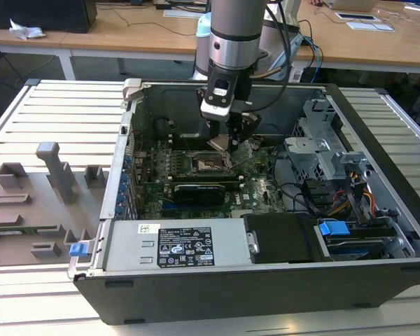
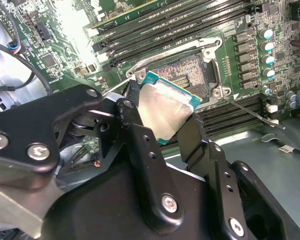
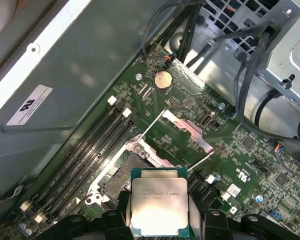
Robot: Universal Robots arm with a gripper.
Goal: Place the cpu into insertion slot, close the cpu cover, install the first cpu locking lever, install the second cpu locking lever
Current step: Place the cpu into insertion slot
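The cpu (image 3: 159, 205) is clamped by the gripper (image 1: 231, 142) near the insertion slot (image 2: 182, 70), upper centre of the exterior view.

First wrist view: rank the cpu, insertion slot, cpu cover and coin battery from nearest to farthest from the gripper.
1. cpu: held in the gripper itself.
2. insertion slot: just past the cpu, uncovered.
3. cpu cover: standing open beyond the slot.
4. coin battery: farthest, well beyond the cover.
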